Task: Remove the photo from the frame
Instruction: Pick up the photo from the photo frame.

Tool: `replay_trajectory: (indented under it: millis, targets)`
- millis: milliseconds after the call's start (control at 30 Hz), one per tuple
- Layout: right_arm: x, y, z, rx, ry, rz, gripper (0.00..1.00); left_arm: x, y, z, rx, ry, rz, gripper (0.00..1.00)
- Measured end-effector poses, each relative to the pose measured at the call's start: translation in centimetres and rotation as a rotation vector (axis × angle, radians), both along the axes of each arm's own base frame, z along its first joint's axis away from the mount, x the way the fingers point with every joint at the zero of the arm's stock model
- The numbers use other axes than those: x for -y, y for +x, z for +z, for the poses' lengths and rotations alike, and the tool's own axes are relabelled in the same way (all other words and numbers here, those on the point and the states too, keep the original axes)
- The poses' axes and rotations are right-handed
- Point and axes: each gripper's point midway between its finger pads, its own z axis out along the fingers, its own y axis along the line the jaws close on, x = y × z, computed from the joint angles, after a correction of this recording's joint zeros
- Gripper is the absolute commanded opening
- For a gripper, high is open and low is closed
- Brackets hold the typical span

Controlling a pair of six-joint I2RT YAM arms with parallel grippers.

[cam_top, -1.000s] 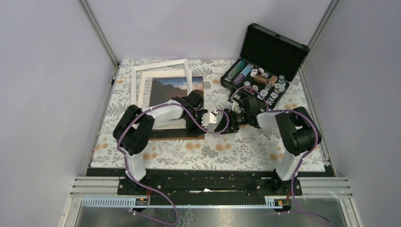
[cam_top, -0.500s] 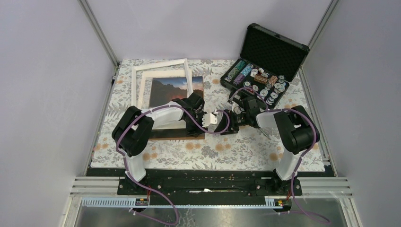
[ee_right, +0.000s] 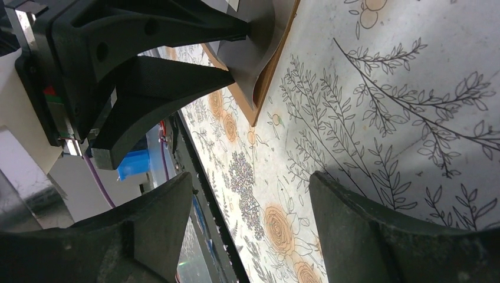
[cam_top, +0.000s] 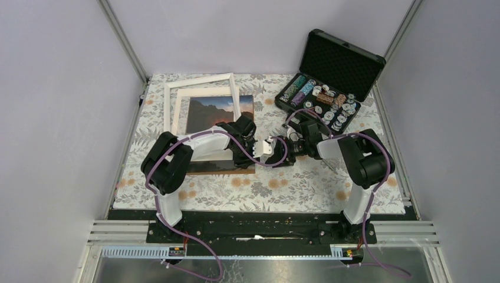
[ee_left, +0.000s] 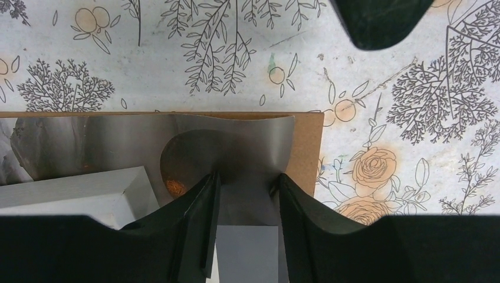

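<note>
The photo [cam_top: 215,109] lies face up on its brown backing board [cam_top: 219,170], left of the table's centre. The empty white frame [cam_top: 200,82] lies partly over it. My left gripper [cam_top: 252,154] is at the photo's near right corner. In the left wrist view it [ee_left: 247,186] is shut on the photo [ee_left: 118,141], whose glossy edge buckles up between the fingers, off the board [ee_left: 306,147]. My right gripper [cam_top: 282,153] is open and empty, low over the cloth just right of that corner. The right wrist view [ee_right: 250,188] faces the left gripper [ee_right: 239,53] and the bowed photo [ee_right: 262,53].
An open black case of poker chips [cam_top: 321,97] stands at the back right, its lid raised. The floral cloth [cam_top: 306,183] covers the table. Grey walls and metal posts close in both sides.
The left gripper has shifted slightly right at the photo's corner. The right arm has drawn in a little toward it. The photo and frame lie as before.
</note>
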Motion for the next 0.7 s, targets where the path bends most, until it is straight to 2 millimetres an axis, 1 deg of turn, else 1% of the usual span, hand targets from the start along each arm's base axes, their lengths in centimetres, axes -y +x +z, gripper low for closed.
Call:
replay_trajectory:
  millis: [100,167,300,533,700]
  targets:
    - [-0.2,0.0,0.0,-0.001,0.004,0.002,0.79,0.0,0.1,0.0,0.001,-0.001,0.007,0.03]
    - [-0.3,0.0,0.0,0.0,0.008,0.004,0.78,0.0,0.2,0.0,0.001,-0.004,0.012,0.0]
    - [-0.8,-0.1,0.0,0.001,0.015,0.009,0.78,0.0,0.4,0.0,-0.001,-0.017,0.022,0.0]
    - [-3.0,-0.4,0.1,-0.016,0.059,0.023,0.77,-0.1,0.6,0.2,0.004,-0.054,0.028,0.0]
    - [-4.4,-0.3,0.2,-0.022,0.098,0.023,0.74,0.0,0.9,0.4,0.005,-0.082,0.036,0.0]
